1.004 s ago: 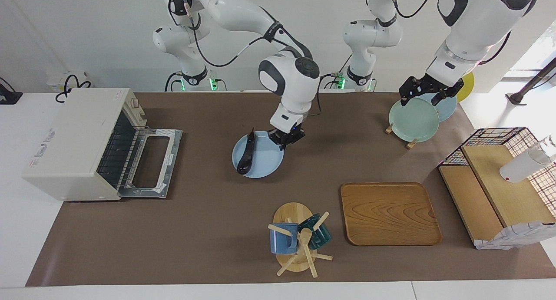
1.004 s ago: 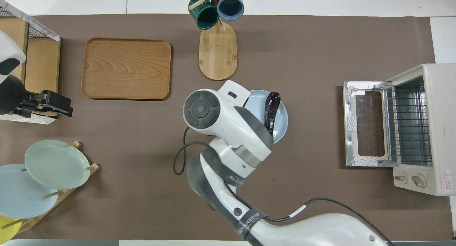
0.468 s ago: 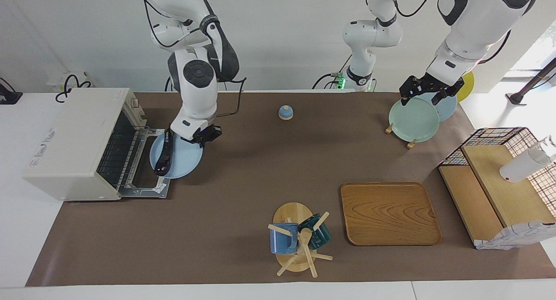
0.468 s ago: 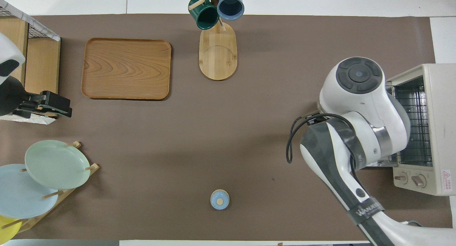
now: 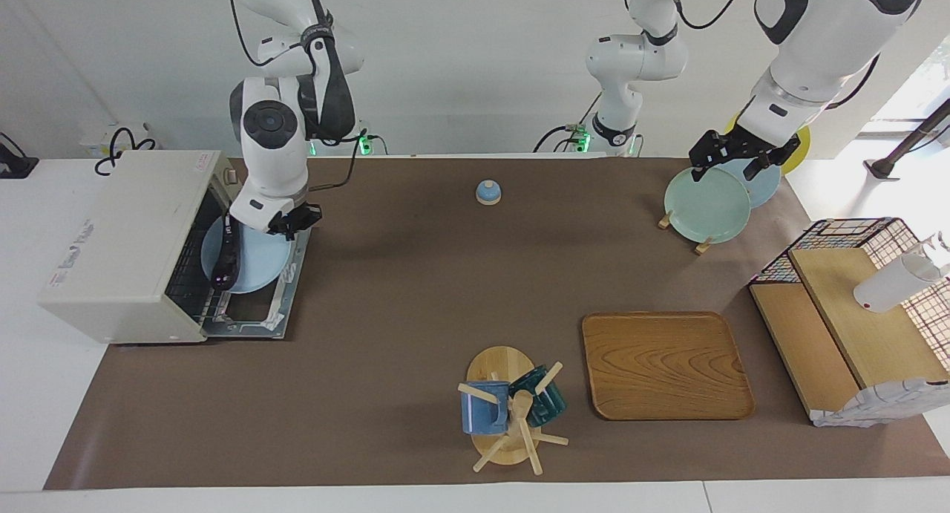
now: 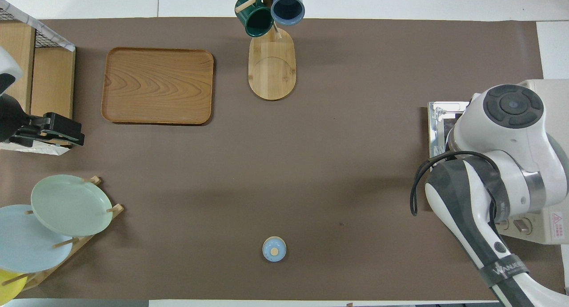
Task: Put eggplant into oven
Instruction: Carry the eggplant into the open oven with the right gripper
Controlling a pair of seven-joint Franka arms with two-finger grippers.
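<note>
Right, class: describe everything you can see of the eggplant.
The eggplant is slim, long, glossy and dark purple-black. It lies lengthwise on the light blue plate, along the edge nearest the oven. The right hand holds that plate by its rim over the oven's lowered door, at the open mouth. Nothing but the plate touches the eggplant. The overhead view hides it.

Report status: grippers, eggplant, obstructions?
Right gripper shut on blue plate over the oven door. Eggplant rides the plate. Left gripper open, waiting above plate rack. Nothing blocking.

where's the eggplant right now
The eggplant lies on the light blue plate that the right gripper holds over the oven's open door.
</note>
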